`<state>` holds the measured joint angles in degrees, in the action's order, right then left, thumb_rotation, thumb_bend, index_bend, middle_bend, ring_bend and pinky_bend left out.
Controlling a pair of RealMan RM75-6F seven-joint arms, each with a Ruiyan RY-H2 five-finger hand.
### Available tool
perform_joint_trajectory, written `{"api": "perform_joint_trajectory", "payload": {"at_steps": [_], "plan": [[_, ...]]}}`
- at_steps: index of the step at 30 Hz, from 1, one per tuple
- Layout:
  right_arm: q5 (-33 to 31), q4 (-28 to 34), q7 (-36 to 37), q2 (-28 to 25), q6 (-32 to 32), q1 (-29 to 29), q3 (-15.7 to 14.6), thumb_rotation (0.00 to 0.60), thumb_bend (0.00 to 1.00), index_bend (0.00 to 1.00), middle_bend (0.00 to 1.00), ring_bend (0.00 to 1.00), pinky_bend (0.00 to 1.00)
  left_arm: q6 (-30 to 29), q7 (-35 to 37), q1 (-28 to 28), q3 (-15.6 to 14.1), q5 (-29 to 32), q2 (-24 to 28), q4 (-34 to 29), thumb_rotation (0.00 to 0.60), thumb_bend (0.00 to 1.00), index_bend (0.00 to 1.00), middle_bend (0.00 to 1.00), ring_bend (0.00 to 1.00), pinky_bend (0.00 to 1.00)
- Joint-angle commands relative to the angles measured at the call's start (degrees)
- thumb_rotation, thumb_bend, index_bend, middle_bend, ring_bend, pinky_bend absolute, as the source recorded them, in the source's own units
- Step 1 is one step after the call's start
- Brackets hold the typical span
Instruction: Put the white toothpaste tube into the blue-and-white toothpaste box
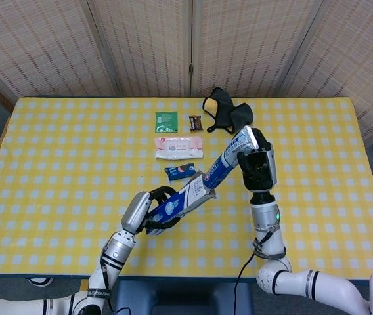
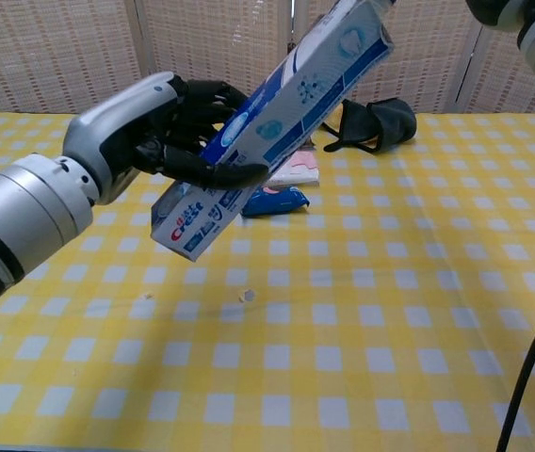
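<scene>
Apparently at the box mouth, the right robot hand [image 1: 257,165] grips the toothpaste tube [image 1: 229,159], the left robot hand [image 1: 148,211] clasping the toothpaste box [image 1: 184,199].

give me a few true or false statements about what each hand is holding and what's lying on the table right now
1. The left hand grips the blue-and-white toothpaste box clear of the table. True.
2. The right hand is empty. False: it holds the white toothpaste tube.
3. The tube's lower end sits at the box's upper end. True, in the head view they meet.
4. The box lies flat on the yellow checked tablecloth. False: it is tilted, its far end raised.
5. A black fabric item lies near the far edge of the table. True.
6. The small blue packet is in the left hand. False: it lies on the tablecloth, beyond the box.
</scene>
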<state>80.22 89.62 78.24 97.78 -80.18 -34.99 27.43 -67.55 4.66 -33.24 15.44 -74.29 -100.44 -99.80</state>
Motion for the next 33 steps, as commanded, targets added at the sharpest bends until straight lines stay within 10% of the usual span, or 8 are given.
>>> {"api": "perform_joint_trajectory", "payload": {"at_steps": [1,33], "plan": [[-0.1,-0.9,0.0,0.7,0.1,-0.4,0.1,0.6,0.36,0.76,0.66,0.57,0.66,-0.4,0.2,0.0,0.2,0.0,-0.1,-0.3,0.6,0.29,0.53,0.66,0.53,0.56],[-0.3,-7.5,0.6,6.3,3.3,-2.9,-1.8,0.6,0.36,0.76,0.66,0.57,0.66,-5.8,3.1,0.8,2.9,0.1,-1.7,-0.5,0.6,0.29,0.54,0.66,0.53,0.56]]}}
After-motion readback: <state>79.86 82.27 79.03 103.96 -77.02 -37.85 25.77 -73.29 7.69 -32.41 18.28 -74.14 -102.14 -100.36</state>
